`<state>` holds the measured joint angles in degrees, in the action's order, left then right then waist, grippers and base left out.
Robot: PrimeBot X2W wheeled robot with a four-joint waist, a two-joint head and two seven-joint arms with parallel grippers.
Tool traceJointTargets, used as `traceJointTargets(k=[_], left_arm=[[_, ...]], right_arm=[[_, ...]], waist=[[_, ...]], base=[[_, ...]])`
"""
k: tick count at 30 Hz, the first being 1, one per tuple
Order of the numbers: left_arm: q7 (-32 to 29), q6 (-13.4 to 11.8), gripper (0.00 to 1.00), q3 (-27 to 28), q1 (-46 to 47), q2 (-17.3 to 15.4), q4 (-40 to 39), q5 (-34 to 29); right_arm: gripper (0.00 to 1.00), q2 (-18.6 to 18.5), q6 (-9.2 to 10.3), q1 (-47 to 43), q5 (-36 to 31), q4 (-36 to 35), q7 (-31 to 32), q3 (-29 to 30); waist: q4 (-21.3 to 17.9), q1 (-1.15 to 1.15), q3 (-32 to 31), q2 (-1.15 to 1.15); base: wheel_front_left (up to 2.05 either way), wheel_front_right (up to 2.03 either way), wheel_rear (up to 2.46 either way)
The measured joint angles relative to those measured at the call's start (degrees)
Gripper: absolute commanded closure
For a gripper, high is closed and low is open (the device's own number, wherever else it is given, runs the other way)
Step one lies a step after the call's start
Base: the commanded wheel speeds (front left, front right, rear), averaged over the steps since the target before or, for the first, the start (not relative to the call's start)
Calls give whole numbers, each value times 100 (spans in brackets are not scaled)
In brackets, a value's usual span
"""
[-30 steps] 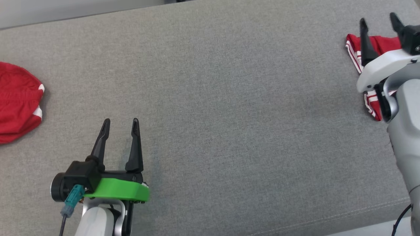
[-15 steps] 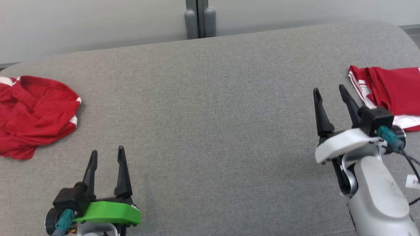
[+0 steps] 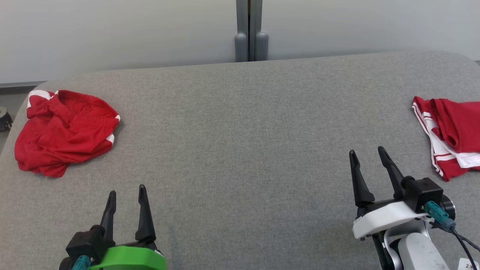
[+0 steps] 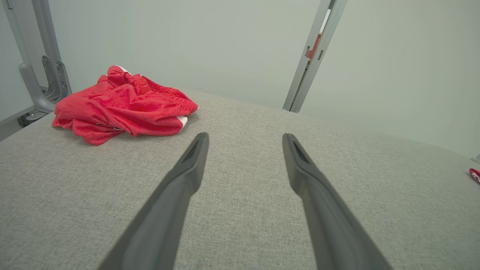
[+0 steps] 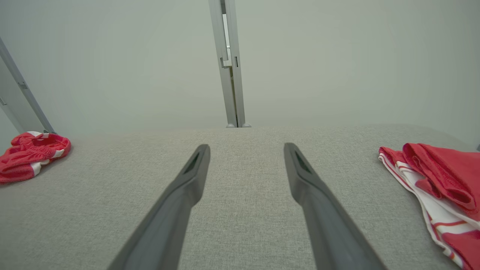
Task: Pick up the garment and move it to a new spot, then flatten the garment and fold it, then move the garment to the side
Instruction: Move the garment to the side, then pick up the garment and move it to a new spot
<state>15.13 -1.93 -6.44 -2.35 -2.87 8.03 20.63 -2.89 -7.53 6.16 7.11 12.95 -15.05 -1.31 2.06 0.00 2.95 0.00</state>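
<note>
Grey fabric-covered table point(image 3: 240, 131) under pale wall point(image 3: 150, 30), grey post point(image 3: 251, 30) at far middle. Crumpled red garment point(image 3: 63, 131) lying far left; red-and-white garment point(image 3: 450, 138) at right edge. Left claw point(image 3: 126, 190) near left, right claw point(image 3: 366, 151) near right, both spread wide, empty.

Worktop point(image 3: 240, 123): was grey woven fabric with rounded far corners.
Wall point(image 3: 112, 33): stood pale and plain behind it.
Post point(image 3: 243, 22): grey, upright against the wall.
</note>
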Motion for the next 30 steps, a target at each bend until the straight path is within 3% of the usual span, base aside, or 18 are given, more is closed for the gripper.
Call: traceJointTargets(k=[19,30], left_arm=[[0,-15,0,-99,-54,1,-19,8],[0,-15,0,-71,-38,7,2,-26]], right_arm=[[0,7,0,-116,140,-13,7,-79],[0,7,0,-216,289,13,15,-335]], waist=[[60,0,-55,0],[770,0,-96,0]], base=[[0,0,0],[0,0,0]])
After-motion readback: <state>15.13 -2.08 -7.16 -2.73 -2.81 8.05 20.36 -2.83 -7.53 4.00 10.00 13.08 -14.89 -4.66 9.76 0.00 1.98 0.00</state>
